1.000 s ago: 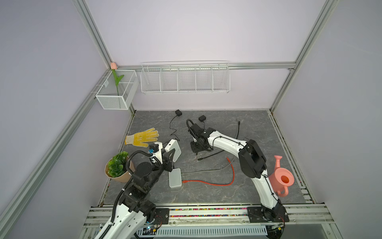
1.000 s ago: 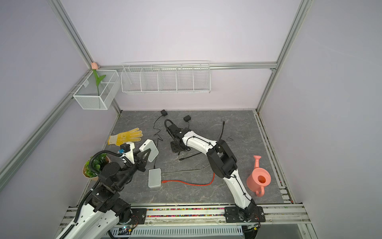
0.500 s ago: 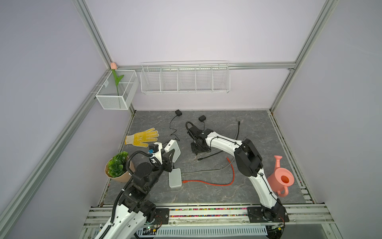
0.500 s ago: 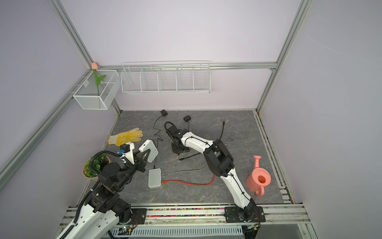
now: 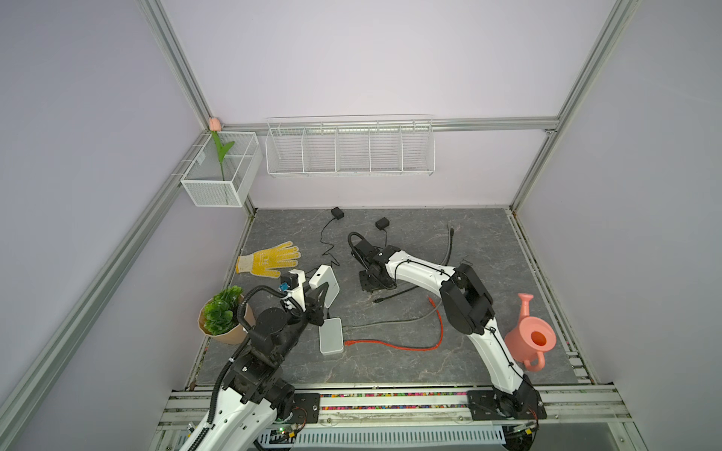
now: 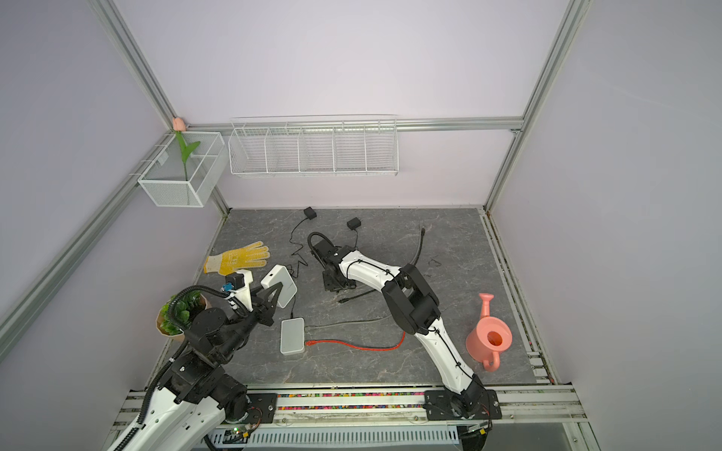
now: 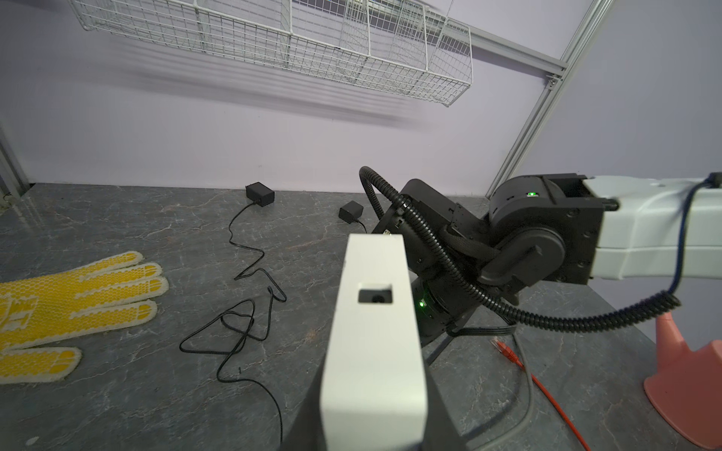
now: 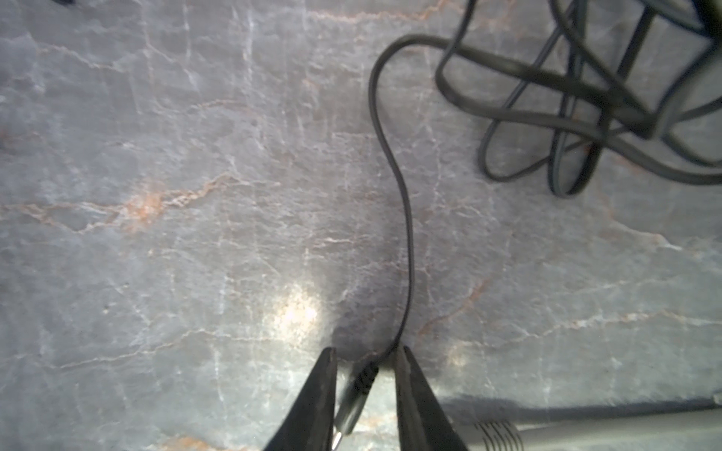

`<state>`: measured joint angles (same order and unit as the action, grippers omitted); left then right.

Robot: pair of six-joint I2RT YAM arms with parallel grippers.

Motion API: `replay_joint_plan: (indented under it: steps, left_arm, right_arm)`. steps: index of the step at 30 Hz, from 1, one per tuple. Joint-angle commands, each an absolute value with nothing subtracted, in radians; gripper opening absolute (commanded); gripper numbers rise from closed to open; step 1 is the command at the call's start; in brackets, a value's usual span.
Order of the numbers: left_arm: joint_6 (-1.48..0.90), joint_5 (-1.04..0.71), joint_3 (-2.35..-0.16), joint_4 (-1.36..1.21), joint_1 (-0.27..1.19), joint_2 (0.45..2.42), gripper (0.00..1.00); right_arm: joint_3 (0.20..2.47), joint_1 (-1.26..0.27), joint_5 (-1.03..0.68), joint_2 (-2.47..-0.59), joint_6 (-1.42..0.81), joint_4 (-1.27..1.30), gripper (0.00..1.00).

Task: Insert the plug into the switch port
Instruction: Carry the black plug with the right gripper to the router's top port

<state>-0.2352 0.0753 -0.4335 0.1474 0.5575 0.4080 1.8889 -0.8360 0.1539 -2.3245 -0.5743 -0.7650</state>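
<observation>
This scene has 1 bench (image 5: pixel 390 375) and 2 robot arms, a left arm (image 5: pixel 269 332) and a right arm (image 5: pixel 418 273). There are 2 white switches, a raised switch (image 5: pixel 327 282) and a flat-lying switch (image 5: pixel 331 336). There are 2 black power adapters, a rear adapter (image 5: pixel 337 213) and a nearer adapter (image 5: pixel 382 223), and 1 black barrel plug (image 8: pixel 357 384). The 3 thicker cables are a red cable (image 5: pixel 390 346), a light grey cable (image 5: pixel 390 321) and a dark grey cable (image 5: pixel 448 250). Also here are 1 yellow glove (image 5: pixel 269 259), 1 potted plant (image 5: pixel 222 316) and 1 pink watering can (image 5: pixel 531 339). The walls carry 2 white wire baskets, a long basket (image 5: pixel 349 150) with 5 compartments and a mesh basket (image 5: pixel 218 191) with 1 tulip (image 5: pixel 221 150).
</observation>
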Motion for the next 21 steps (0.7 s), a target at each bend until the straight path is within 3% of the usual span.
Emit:
replay_joint_plan:
  steps: [1, 5, 9, 14, 21]
  left_arm:
    - [-0.245, 0.094, -0.439, 0.138, 0.563, 0.39, 0.0]
    - [-0.244, 0.095, -0.437, 0.136, 0.563, 0.393, 0.0]
    - [-0.242, 0.083, -0.446, 0.144, 0.564, 0.393, 0.0]
    - [-0.244, 0.033, -0.442, 0.126, 0.582, 0.419, 0.0]
    - [-0.229, -0.127, -0.4, -0.007, 0.722, 0.569, 0.0]
  right_arm:
    - [1.891, -0.851, 0.137, -2.363, -0.597, -0.814, 0.23]
    - [1.888, -0.851, 0.098, -2.364, -0.581, -0.801, 0.07]
    - [1.847, -0.821, -0.052, -2.307, -0.545, -0.734, 0.07]
    - [1.663, -0.754, -0.115, -2.048, -0.503, -0.553, 0.07]
    - [1.303, -0.672, -0.314, -1.669, -0.501, -0.073, 0.07]
